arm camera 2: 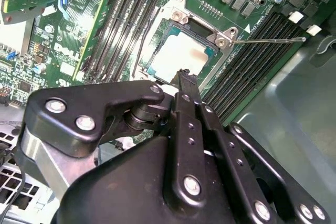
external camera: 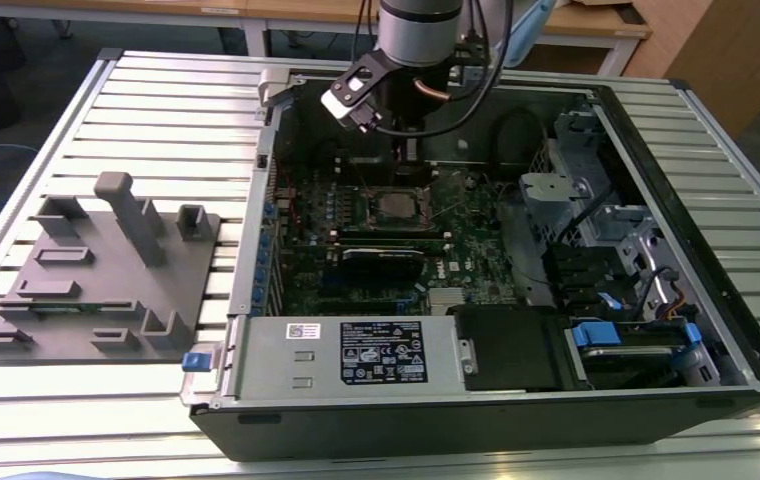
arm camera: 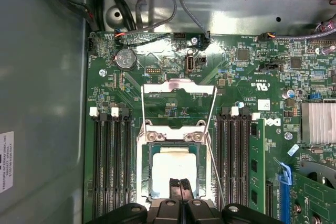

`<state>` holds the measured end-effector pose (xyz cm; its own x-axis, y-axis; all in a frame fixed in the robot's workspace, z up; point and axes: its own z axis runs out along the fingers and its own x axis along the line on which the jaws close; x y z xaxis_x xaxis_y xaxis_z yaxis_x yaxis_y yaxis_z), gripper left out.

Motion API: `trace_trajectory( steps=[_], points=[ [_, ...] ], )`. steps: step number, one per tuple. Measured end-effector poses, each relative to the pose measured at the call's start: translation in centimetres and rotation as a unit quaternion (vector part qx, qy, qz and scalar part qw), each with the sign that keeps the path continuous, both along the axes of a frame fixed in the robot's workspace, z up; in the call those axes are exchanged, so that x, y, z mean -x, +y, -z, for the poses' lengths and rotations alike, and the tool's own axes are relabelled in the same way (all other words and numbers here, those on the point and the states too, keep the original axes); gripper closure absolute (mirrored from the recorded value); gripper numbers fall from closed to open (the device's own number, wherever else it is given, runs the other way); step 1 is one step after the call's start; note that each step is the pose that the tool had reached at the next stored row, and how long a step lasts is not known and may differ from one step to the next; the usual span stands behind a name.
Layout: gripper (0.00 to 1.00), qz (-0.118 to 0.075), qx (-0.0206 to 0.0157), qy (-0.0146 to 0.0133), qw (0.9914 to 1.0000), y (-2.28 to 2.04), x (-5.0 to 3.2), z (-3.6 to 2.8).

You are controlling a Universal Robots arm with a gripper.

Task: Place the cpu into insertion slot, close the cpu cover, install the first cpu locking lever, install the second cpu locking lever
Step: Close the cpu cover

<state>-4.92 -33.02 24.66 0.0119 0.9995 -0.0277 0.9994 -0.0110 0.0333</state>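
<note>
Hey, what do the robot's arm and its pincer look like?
The arm is a silver-grey cylinder with black cables looping beside it. The pincer is matte black metal, built of linked bars joined by silver screw heads and tapering toward its tip.

Pale silver cpu [arm camera: 172,162], green circuit board [arm camera: 176,106], black gripper [arm camera: 179,184], silvery cpu cover [arm camera: 178,86]

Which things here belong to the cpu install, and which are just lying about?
Job in hand: cpu, insertion slot, open cpu cover, locking lever, hand.

Lying about: memory slots, power supply box, grey fixture block, coin battery.
</note>
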Motion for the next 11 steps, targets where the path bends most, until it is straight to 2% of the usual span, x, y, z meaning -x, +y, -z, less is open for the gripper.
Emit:
trace_trajectory(
  steps=[4,11],
  points=[
    [0.89,0.0,0.0002,0.0001,1.0,-0.01,0.0,-0.12],
    [0.89,0.0,0.0,0.0,1.0,0.0,0.0,-0.9]
  ],
)
